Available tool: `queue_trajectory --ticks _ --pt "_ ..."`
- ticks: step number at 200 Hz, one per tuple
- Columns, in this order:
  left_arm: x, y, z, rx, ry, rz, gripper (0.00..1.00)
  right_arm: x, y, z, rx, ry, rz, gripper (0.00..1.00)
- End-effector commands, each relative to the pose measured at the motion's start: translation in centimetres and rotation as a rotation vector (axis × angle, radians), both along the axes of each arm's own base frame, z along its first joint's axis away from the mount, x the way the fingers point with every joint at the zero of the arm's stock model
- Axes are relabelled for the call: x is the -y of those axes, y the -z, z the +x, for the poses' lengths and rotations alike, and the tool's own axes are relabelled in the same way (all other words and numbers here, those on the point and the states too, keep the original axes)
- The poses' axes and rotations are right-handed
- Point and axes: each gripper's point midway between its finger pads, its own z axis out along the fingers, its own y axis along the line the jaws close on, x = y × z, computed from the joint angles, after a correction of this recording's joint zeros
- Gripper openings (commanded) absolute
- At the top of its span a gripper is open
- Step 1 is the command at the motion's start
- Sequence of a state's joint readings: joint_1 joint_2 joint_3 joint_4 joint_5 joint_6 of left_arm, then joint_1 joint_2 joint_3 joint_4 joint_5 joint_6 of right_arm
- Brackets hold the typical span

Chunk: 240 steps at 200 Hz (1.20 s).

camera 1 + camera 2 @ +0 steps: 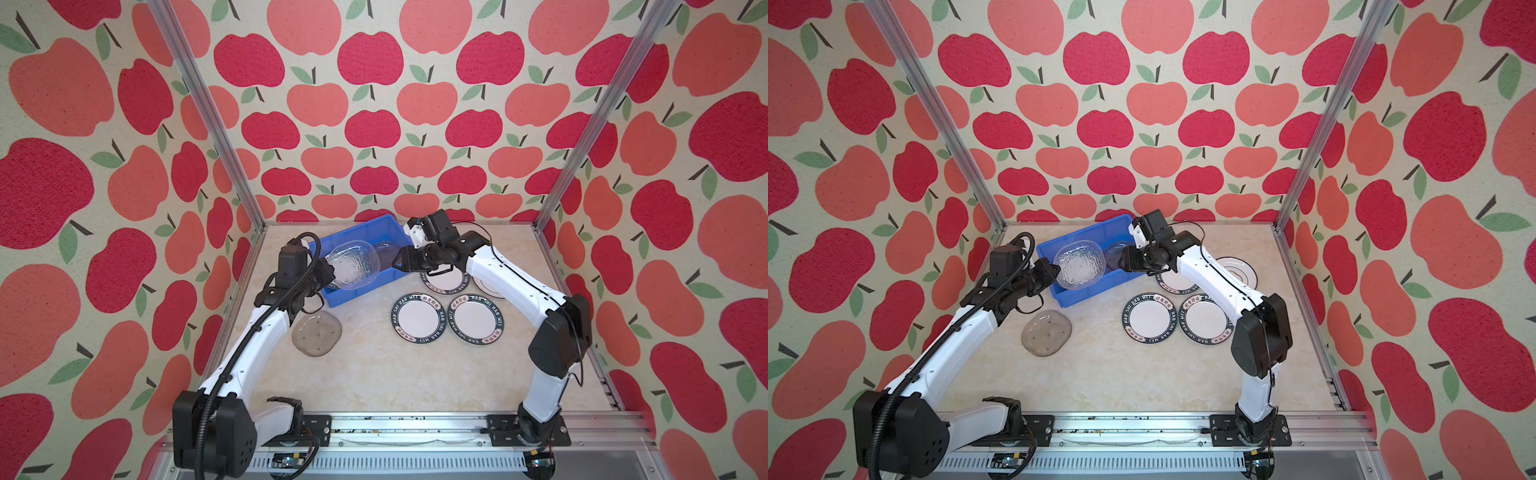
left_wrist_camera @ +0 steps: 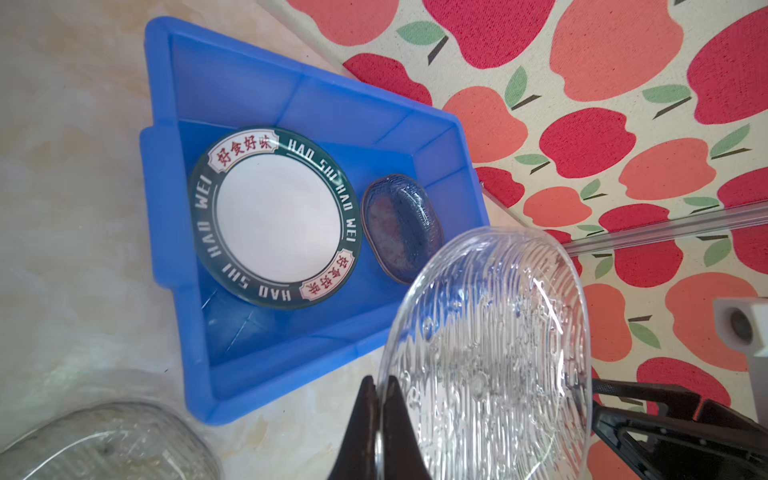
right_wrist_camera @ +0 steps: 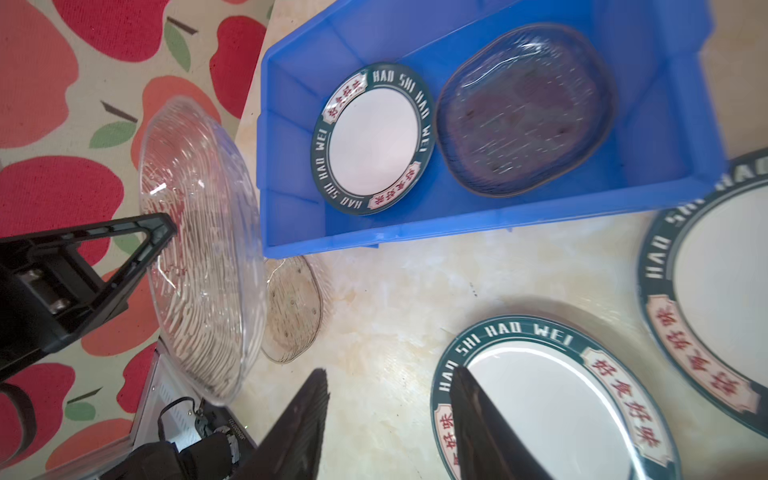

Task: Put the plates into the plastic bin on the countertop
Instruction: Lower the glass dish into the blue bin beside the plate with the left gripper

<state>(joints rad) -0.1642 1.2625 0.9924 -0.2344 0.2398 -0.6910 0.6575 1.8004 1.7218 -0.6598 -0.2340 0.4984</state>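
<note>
Left fingers (image 2: 365, 415): clamped on the rim of a clear glass plate (image 2: 490, 353), held on edge. The blue bin (image 2: 257, 83) lies ahead of and below them, with a lettered plate (image 2: 274, 216) and a grey glass plate (image 2: 401, 226) inside. Right fingers (image 3: 303, 424): apart, empty, near the held plate. Hazard: the narrow rim pinch on glass may slip; falling edge-on, the plate may chip those beneath.
</note>
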Motion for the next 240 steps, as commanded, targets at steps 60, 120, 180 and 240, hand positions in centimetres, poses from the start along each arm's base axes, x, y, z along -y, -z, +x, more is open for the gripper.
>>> queue_trajectory --ticks 60,120,180,240 --pt "3.9 3.5 12.1 -0.025 -0.098 0.022 0.00 5.9 -2.2 2.8 0.026 0.138 0.019 0.50" --pt "6.7 9.3 15.8 -0.131 -0.206 0.027 0.00 7.6 -1.9 3.7 -0.001 0.168 0.061 0.49" --pt "7.6 13.9 15.6 -0.231 -0.320 0.019 0.00 8.1 -1.9 3.1 -0.004 0.170 0.081 0.49" --pt "8.7 14.6 15.2 -0.220 -0.355 0.089 0.00 8.3 -2.6 2.9 0.011 0.163 0.103 0.49"
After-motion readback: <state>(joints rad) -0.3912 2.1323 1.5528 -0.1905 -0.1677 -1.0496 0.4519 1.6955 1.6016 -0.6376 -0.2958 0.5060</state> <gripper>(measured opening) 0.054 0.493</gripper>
